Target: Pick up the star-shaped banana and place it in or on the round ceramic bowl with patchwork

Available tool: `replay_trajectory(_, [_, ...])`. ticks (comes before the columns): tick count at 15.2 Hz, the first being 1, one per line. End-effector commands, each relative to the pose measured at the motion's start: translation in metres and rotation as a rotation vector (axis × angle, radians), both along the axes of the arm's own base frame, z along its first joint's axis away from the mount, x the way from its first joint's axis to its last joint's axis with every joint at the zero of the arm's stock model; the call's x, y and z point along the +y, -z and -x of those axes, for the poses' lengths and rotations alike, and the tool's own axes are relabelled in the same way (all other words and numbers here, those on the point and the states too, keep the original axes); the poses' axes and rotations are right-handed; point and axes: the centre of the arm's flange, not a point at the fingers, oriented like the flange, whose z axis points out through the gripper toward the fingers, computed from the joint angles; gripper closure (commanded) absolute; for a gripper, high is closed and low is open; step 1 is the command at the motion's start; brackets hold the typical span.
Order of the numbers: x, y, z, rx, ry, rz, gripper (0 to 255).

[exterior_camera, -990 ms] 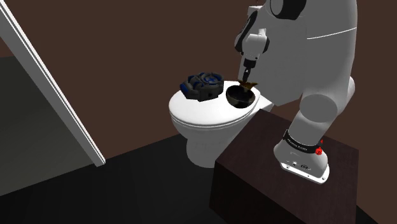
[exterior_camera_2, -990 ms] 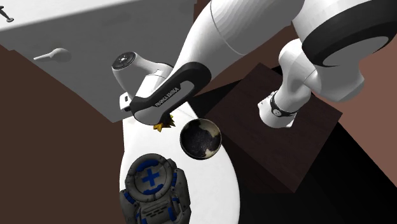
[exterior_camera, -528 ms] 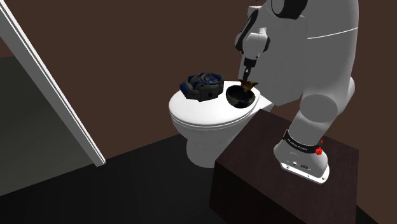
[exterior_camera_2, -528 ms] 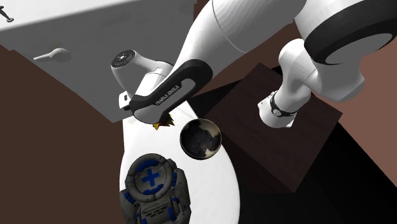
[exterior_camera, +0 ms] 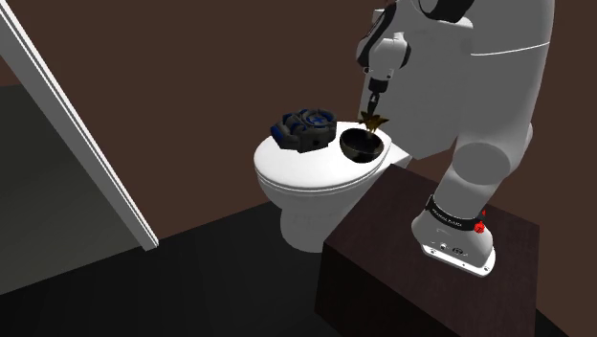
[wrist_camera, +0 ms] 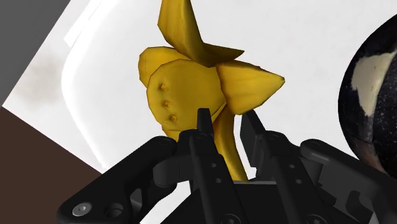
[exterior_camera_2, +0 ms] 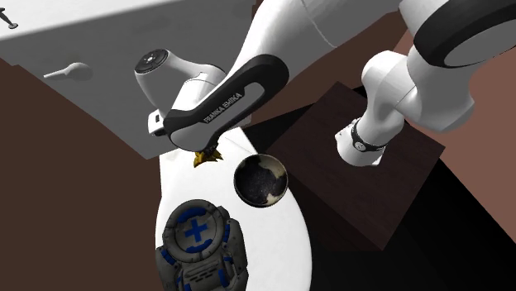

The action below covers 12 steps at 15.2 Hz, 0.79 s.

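1. Two steps made up the job, and from where I stood the first looked done. The star-shaped banana (wrist_camera: 191,89) was clear of the white toilet lid (exterior_camera: 306,170), so the carry to the bowl was the step in hand.
2. That yellow banana hung under the gripper (wrist_camera: 226,118), above the lid and near the dark round bowl (exterior_camera_2: 260,180), but not over it. In the second exterior view it sat to the bowl's upper left, with a strip of bare lid between the two.
3. The black fingers (wrist_camera: 203,143) were drawn in narrow and pinched one lobe of the banana from both sides. Its other points fanned out past the fingertips. Nothing else touched the hand.
4. The next move, as I judged it, called for a higher lift, before a short sideways shift until the banana hung over the bowl's mouth. After that would come a small descent and the release. The spread points could catch on the rim if the drop came off-centre.
5. A blue-and-grey object (exterior_camera: 304,129) sat on the lid on the bowl's other side, away from that path, so I reckoned it was no hindrance.
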Motion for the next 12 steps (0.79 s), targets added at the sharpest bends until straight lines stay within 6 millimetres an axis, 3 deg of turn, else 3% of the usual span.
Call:
replay_trajectory(1, [0.0,-0.013,0.001,0.0,0.0,0.0,255])
replay_trajectory(12, [0.0,-0.071,0.001,0.0,0.0,0.0,255])
